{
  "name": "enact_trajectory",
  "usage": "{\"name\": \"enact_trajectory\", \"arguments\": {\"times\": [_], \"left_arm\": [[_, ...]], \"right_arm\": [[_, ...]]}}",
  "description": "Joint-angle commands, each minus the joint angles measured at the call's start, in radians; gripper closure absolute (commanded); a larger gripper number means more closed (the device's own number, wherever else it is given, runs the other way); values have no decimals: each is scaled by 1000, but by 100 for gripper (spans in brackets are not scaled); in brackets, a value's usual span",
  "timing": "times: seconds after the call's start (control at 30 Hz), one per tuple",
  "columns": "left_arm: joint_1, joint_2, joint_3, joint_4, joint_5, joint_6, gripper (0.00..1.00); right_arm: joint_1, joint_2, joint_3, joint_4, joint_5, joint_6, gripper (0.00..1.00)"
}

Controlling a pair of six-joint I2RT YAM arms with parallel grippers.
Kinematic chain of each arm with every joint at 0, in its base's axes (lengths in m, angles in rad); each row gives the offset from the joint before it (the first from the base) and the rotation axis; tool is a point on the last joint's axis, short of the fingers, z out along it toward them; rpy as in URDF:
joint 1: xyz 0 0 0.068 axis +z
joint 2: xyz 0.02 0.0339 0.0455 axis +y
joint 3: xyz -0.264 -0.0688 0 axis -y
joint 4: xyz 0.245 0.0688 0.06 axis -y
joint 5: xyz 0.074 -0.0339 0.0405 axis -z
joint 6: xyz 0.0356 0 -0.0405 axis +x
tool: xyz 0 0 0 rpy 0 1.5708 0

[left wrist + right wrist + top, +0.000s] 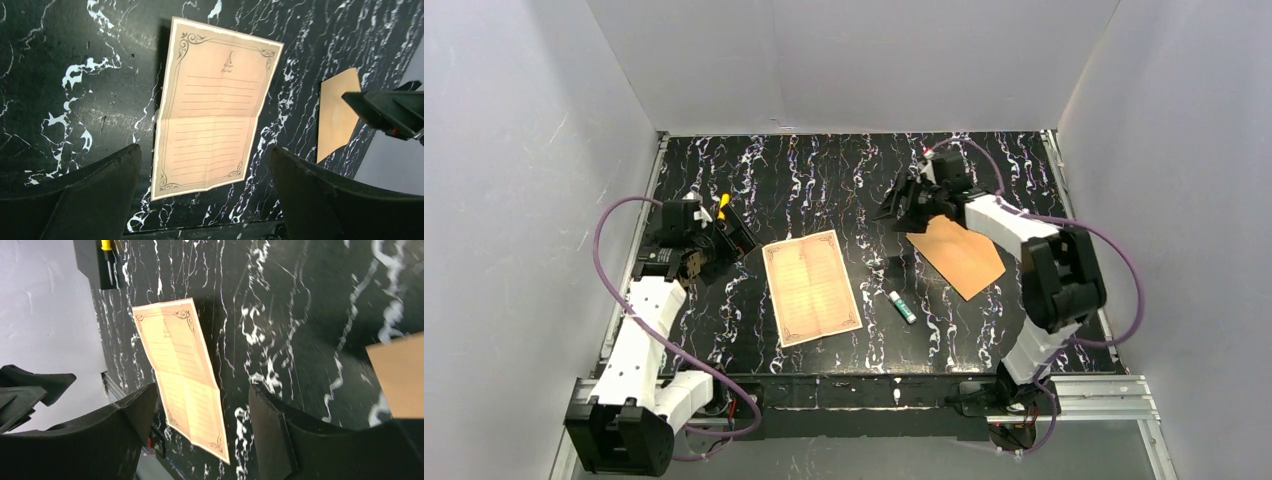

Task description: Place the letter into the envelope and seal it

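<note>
Nearest the arm bases, the glue stick (901, 306) lies just right of the letter (812, 287). Letter is flat and unfolded, printed side up, mid table (824, 170), crease across the middle. Envelope (957, 255) lies flat further right, well apart from the letter; flap state unclear. Left gripper (732, 243) hovers beside the letter's far-left corner, jaws spread wide, empty. Right gripper (896, 212) hangs over bare table between the letter and the envelope, jaws apart, nothing between them. Step looks like the start: nothing picked, letter not folded or inserted. Next move probably needs a pinch on a letter edge, which is hard on a flat sheet, while the right arm also goes to the letter.
</note>
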Motion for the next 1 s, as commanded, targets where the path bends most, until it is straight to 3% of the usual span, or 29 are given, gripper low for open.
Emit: {"name": "enact_trajectory", "arguments": {"times": [0.0,0.1,0.33,0.5,0.67,0.97], "left_arm": [[5,85,-27,-6,24,-33,3],[4,164,-53,140,192,14,5],[-13,440,-4,262,343,-21,24],[-20,565,26,284,325,-1,30],[-20,677,62,263,317,41,35],[-20,737,123,110,167,116,34]], "right_arm": [[47,131,148,67,21,-89,28],[60,233,208,94,8,-68,36],[102,360,203,268,-85,-29,34],[153,419,229,342,-98,-9,36],[190,477,310,302,-57,-18,36],[196,494,279,293,-32,-62,38]]}}
